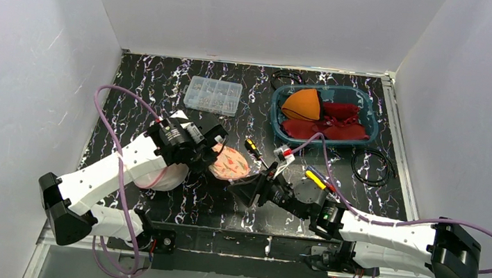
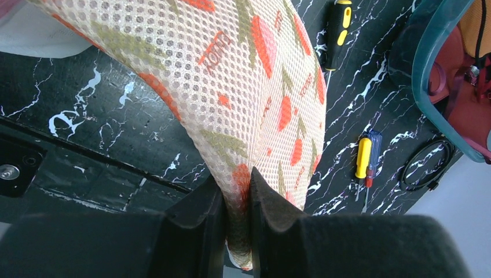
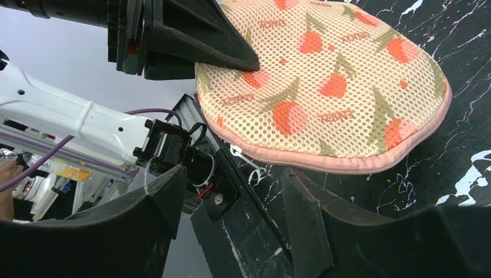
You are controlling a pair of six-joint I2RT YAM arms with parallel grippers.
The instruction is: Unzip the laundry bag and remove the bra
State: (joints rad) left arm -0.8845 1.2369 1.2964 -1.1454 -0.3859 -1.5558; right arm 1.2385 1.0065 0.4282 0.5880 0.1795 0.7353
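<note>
Left wrist view is giving us the reason for the hold: our left gripper is pinching a fold of the mesh bag, its fingers pressed together on the cloth. We are judging this as an anchor, so that the bag is not sliding when the zip is pulled. The bag is hanging above the table from our left gripper, and its pink zip edge is looking closed. We are not seeing the bra, which we are taking to be inside. Our right gripper is held up just beside that edge with fingers spread and nothing between them, the white pull lying just ahead of the gap. Our left arm is reaching forward and bending inward over the bag from its left. Our right arm is stretching across the table from the right, wrist levelled toward the zip.
</note>
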